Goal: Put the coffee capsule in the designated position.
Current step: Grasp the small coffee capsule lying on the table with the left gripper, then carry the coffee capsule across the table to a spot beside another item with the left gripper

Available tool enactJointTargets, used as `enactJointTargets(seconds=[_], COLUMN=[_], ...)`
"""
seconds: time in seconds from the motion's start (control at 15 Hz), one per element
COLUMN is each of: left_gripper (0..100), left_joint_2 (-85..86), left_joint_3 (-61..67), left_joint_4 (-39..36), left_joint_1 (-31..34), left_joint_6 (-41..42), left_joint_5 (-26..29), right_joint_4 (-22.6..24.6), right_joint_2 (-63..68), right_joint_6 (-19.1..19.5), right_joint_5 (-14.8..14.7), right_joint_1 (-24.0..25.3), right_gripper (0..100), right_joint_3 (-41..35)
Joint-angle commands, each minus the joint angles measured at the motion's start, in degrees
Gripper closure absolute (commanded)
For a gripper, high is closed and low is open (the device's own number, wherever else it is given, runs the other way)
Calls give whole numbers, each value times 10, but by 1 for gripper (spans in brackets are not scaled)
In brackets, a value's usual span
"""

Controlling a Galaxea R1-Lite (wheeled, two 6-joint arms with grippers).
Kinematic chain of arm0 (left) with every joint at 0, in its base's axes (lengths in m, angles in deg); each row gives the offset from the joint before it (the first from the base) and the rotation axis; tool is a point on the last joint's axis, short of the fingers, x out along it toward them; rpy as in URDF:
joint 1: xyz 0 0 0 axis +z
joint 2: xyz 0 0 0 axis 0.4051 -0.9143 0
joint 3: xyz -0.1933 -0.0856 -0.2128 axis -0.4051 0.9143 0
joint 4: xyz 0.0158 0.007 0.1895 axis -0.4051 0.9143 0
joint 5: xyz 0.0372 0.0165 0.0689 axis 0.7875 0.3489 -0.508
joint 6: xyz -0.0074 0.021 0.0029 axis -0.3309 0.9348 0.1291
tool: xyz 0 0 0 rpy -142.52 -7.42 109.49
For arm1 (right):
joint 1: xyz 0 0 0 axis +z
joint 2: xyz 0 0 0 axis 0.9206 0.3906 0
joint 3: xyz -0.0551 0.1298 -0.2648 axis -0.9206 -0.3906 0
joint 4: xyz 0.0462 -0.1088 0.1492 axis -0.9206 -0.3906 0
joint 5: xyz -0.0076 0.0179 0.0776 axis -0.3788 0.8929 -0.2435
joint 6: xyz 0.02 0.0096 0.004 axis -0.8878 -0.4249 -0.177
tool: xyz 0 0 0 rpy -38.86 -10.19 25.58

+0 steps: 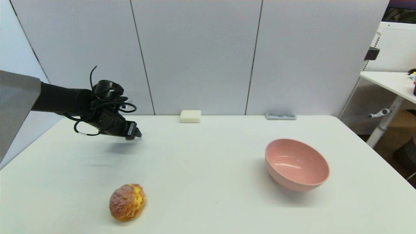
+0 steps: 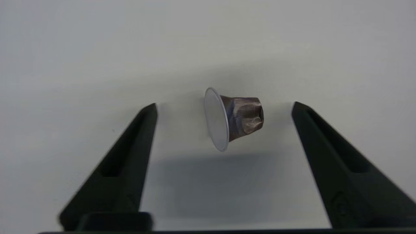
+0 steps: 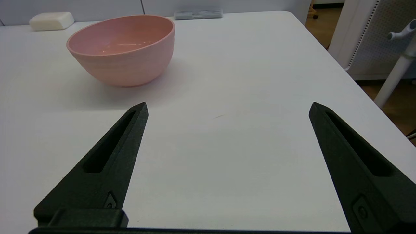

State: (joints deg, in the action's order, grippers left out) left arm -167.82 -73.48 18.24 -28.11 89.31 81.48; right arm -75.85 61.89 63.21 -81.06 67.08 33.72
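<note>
The coffee capsule (image 2: 240, 117), a small dented dark brown pod with a pale foil lid, lies on its side on the white table. In the left wrist view it lies between my left gripper's two black fingers, touching neither. My left gripper (image 2: 224, 105) is open and hovers just over the table at the far left (image 1: 134, 132); in the head view the gripper hides the capsule. My right gripper (image 3: 227, 107) is open and holds nothing, low over the table's right side near the pink bowl (image 3: 122, 48). It does not show in the head view.
The pink bowl (image 1: 296, 164) stands at the right of the table. A golden-brown bread roll (image 1: 127, 202) lies front left. A white block (image 1: 190, 116) and a flat grey object (image 1: 280, 116) sit at the back edge by the wall panels. Another white table stands off to the right.
</note>
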Motion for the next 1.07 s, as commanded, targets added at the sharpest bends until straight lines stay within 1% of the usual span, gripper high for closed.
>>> enactJointTargets(seconds=[0.07,0.67,0.87,1.07], left_gripper=[100,100,100,100], left_joint_2=[-8,1,25,39], left_joint_3=[-10,-18,-48,-63], left_joint_4=[1,5,5,5], left_joint_1=[0,-3,-36,-101], left_joint_6=[2,4,0,-11], left_joint_5=[0,3,28,44], right_joint_4=[0,0,0,0], right_joint_2=[1,1,1,1], right_joint_6=[0,0,0,0], right_joint_5=[0,0,0,0], right_joint_1=[0,0,0,0], right_gripper=[0,0,0,0], right_joint_3=[0,0,0,0])
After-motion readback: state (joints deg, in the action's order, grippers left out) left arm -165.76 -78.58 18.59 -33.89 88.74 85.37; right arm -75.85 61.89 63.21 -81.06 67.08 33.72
